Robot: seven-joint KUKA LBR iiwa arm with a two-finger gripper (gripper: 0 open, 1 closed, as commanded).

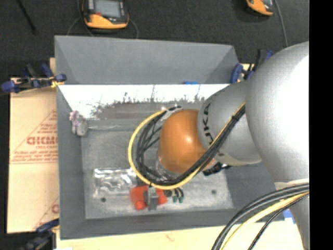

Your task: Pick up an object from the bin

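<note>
1. Few things lie in the bin (145, 61). A red block (138, 197) sits near the front wall. A clear plastic piece (112, 180) lies just beside it toward the view's left, and a small green bit (178, 196) lies on its other side. A little pale purple thing (78, 123) is well apart, up by the left wall.
2. On my screen the arm (234, 134) reaches in from the right and bends low. Its orange wrist cover (179, 139) and a loop of cables hang above the red block.
3. The jaws are down at that block, and a dark part of them shows against the red. I cannot tell how wide they stand or whether they have hold of anything.
4. My judgement is that the reach is made but the pick is not. The red block sits on the bin floor, so gripping and lifting are left.
5. The bin floor is flat, speckled grey metal with sloping walls. It is mostly bare, though the front wall is near the block and could crowd the jaws.
6. Outside the bin is a dark surface carrying two orange-and-black devices (104, 12) with cords.
</note>
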